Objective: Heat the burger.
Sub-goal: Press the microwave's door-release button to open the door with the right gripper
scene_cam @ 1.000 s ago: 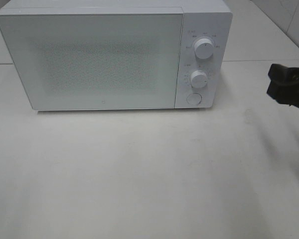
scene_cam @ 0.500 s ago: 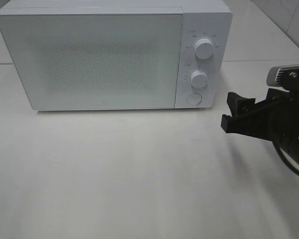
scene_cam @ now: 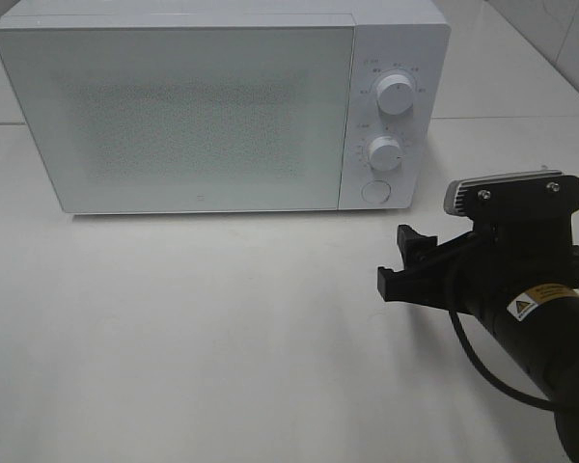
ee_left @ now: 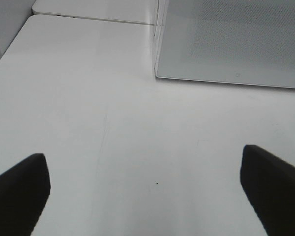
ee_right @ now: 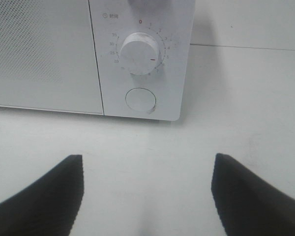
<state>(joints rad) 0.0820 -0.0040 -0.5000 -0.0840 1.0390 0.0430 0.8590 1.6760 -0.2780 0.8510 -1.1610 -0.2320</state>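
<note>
The burger is out of view in every frame. A white microwave point(scene_cam: 174, 116) stands at the back of the table with its door shut. My right gripper point(scene_cam: 398, 260) hovers open and empty over the table, in front of and slightly right of the control panel. The right wrist view faces the lower knob point(ee_right: 140, 46) and the round door button point(ee_right: 140, 100), both beyond the right gripper point(ee_right: 145, 196) and apart from it. My left gripper point(ee_left: 147, 196) is open and empty over bare table, short of the microwave's point(ee_left: 226, 39) front left corner, and out of the exterior view.
The control panel carries an upper knob point(scene_cam: 395, 95), a lower knob point(scene_cam: 385, 152) and a round button point(scene_cam: 374, 191). The white table point(scene_cam: 193, 338) spreads in front of the microwave. A seam point(scene_cam: 521, 118) between table tops runs behind on the right.
My right arm has come in from the right edge, moving left and toward the front, and now sits closer to the control panel. The microwave has not changed.
</note>
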